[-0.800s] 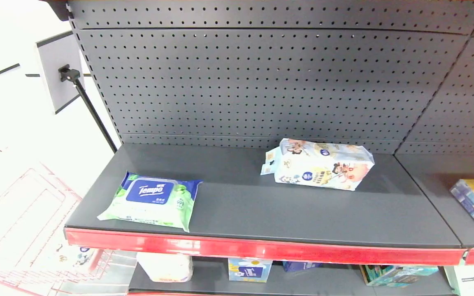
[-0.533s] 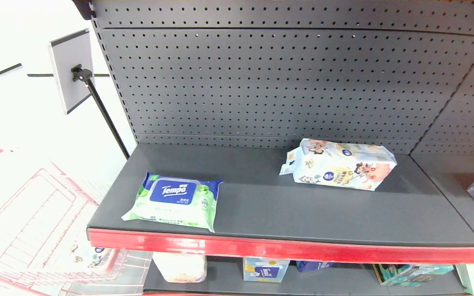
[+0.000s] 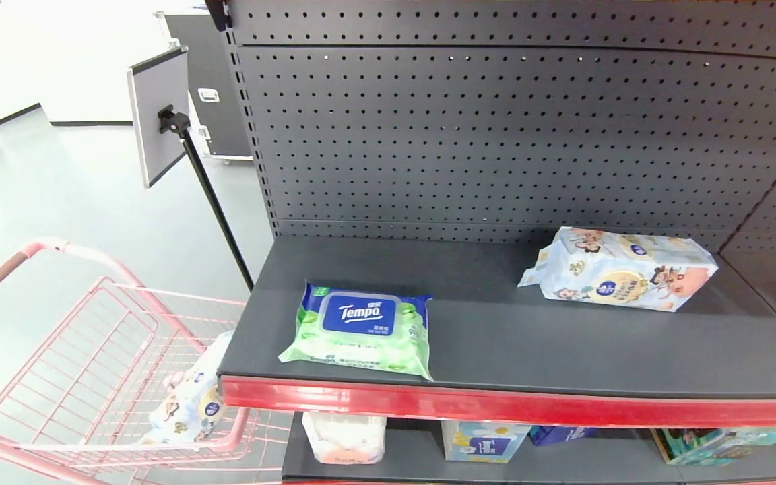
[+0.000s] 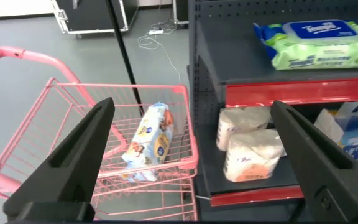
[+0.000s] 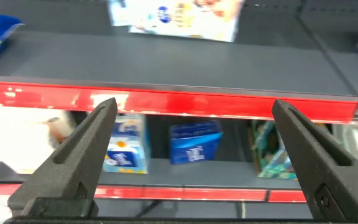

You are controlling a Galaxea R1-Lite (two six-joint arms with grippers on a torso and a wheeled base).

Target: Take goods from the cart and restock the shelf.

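Note:
A pink wire cart (image 3: 58, 246) stands left of the shelf, and a cartoon-printed pack (image 3: 189, 404) lies in its basket against the shelf end. On the dark shelf board (image 3: 563, 343) a green wipes pack (image 3: 361, 327) lies near the red front edge, and a second cartoon-printed pack (image 3: 624, 269) lies at the back right. My left gripper (image 4: 191, 102) is open, facing the cart (image 4: 17, 55) and the pack inside it (image 4: 149, 134), well short of both. My right gripper (image 5: 194, 102) is open in front of the red shelf edge (image 5: 166, 99), below the cartoon pack (image 5: 176, 15).
A grey sign panel on a thin black stand (image 3: 155, 114) leans beside the shelf's left end, above the cart. The lower shelf holds white bagged packs (image 4: 247, 155), a tissue box (image 3: 486, 441) and other boxes. A perforated back panel (image 3: 496, 135) closes the shelf behind.
The head camera has swung left, so the whole picture has shifted right and more of the cart shows. The packs on the shelf have not moved.

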